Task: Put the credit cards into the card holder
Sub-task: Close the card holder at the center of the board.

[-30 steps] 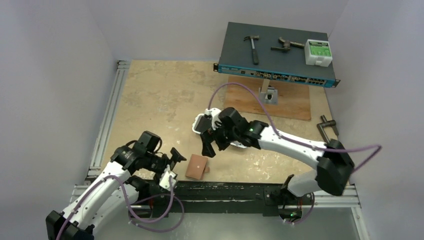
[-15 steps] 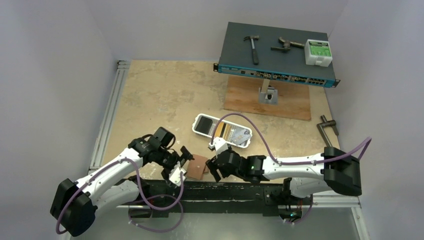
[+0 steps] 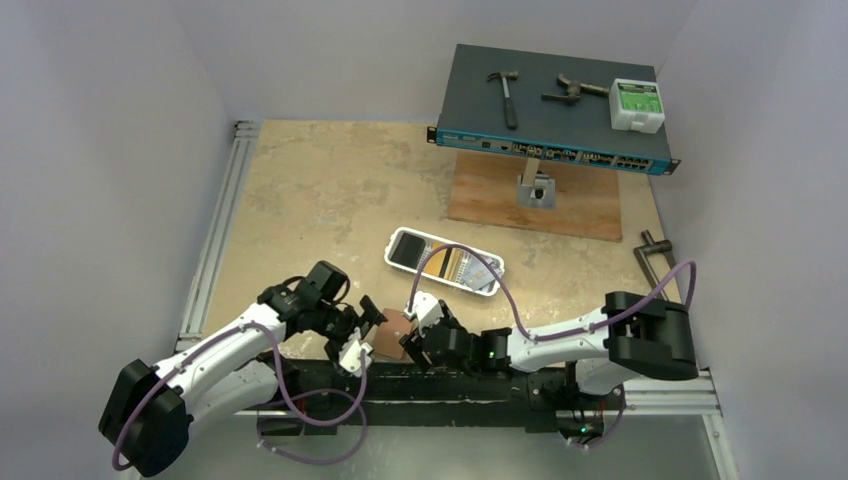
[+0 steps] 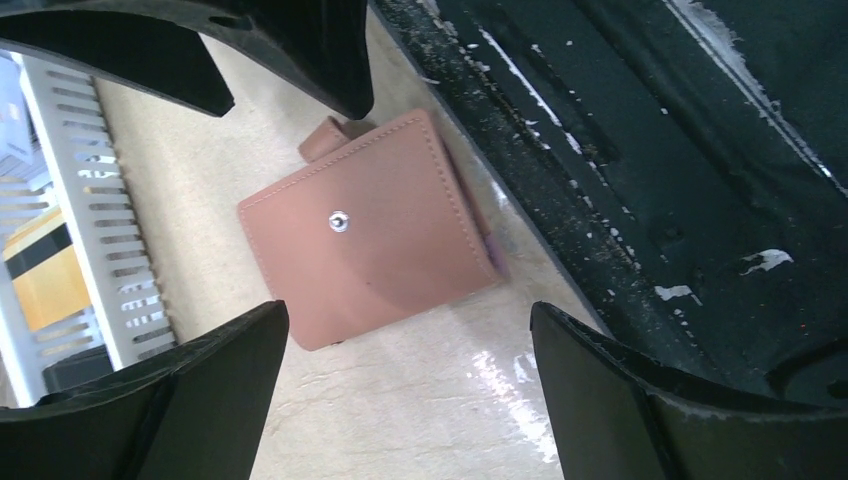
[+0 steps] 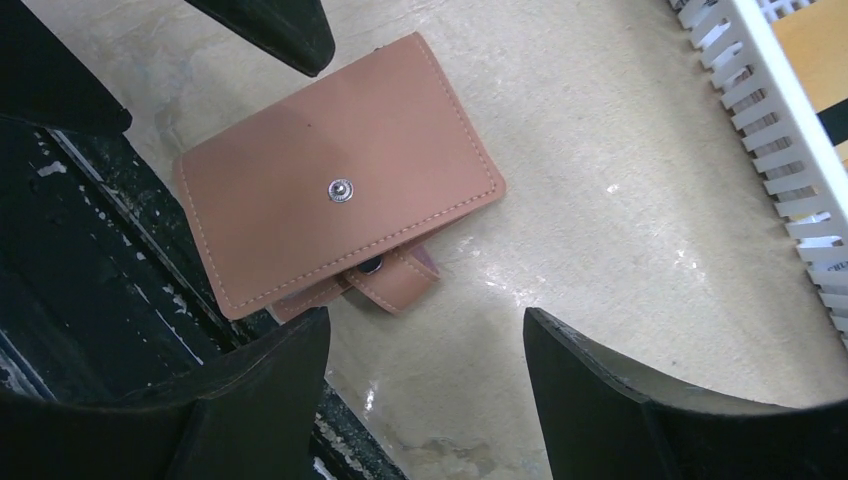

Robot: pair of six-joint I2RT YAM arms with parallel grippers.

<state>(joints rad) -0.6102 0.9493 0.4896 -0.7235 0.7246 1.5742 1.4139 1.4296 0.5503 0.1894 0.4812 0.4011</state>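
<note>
While both arms reached low toward the bottom centre of the overhead frame, the card holder [image 3: 393, 330] lay flat on the surface [image 3: 320, 200] between them, right beside the black rail [image 3: 470, 385] along the near edge. The left end effector [image 3: 364, 338] sat just to the left of the holder in the overhead view and the right end effector [image 3: 413, 335] just to the right. Each had its jaws spread wide and nothing was gripped.

In the left wrist view the reddish-brown holder filled the middle of the frame, its round snap stud facing up and its tab poking out at the upper edge. The left arm's own fingers [image 4: 200, 390] framed the lower corners, clear of the leather. The dark fingers of the other arm showed at the upper left. In the right wrist view the holder lay in the upper left, tilted, with one short edge against the rail. Its tab lay loose at the lower edge, not pressed onto the stud.

The credit cards [image 3: 445, 265] were in a white slotted tray [image 3: 389, 258], just above and right of the holder in the overhead frame. A black card lay at the tray's left end, an orange-yellow one in the middle and a pale one at the right end. The tray's ribbed wall showed at the left edge of the left wrist view and the upper right corner of the right wrist view.
</note>
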